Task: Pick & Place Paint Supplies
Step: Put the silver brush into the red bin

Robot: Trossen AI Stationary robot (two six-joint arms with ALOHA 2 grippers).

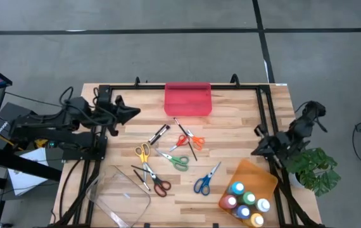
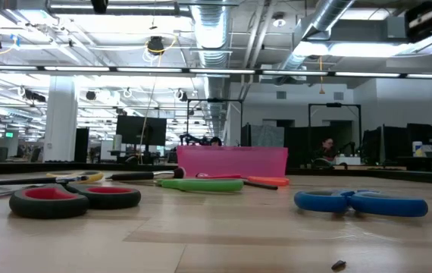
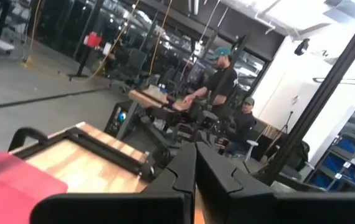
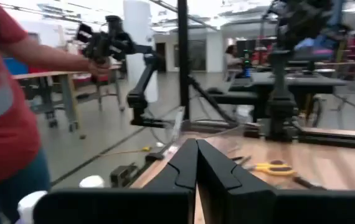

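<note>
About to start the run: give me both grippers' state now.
Left gripper: closed, holding nothing, moving in the air near the table's left edge.
Right gripper: closed, holding nothing, moving in the air near the right edge.

Both arms are moving, held up over the table's sides, left claw and right claw closed, empty.

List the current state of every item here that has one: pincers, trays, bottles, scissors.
left pincer: shut, empty, at table's left edge
right pincer: shut, empty, at table's right edge
red tray: empty
orange tray: holds the paint bottles
clear tray: empty
paint bottles: capped, upright
blue scissors: lying flat on table
</note>
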